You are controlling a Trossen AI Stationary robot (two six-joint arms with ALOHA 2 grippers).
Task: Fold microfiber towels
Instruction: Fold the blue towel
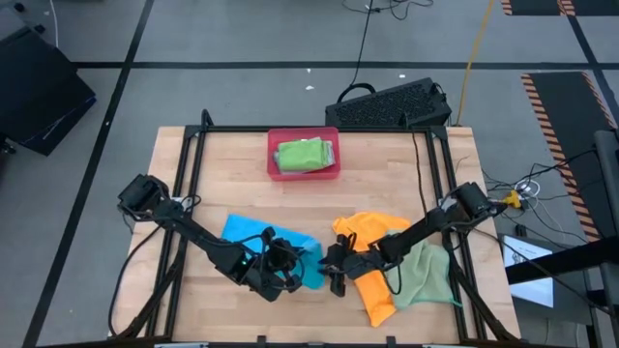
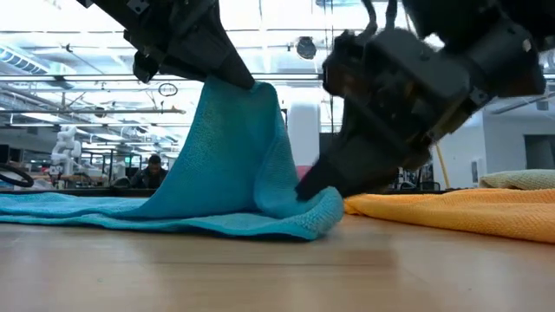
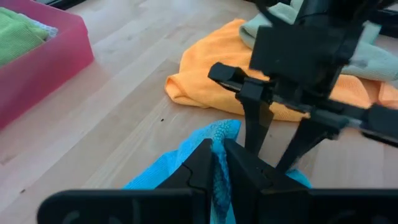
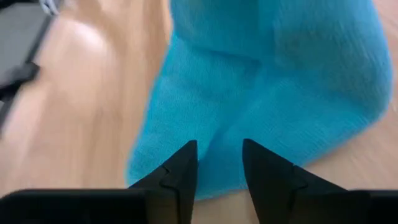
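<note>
Left gripper [image 3: 217, 163] pinched the blue towel [image 2: 234, 165], lifting it; right gripper [image 4: 219, 163] sat part-open at its edge, probably not gripping. Orange towel [image 1: 372, 253] just beside.

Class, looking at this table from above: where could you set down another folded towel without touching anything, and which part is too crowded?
Free: bare wood left of the pink tray, above the blue towel, and right of the tray, above the orange towel. Crowded: the near middle, where the left gripper and right gripper meet.
</note>
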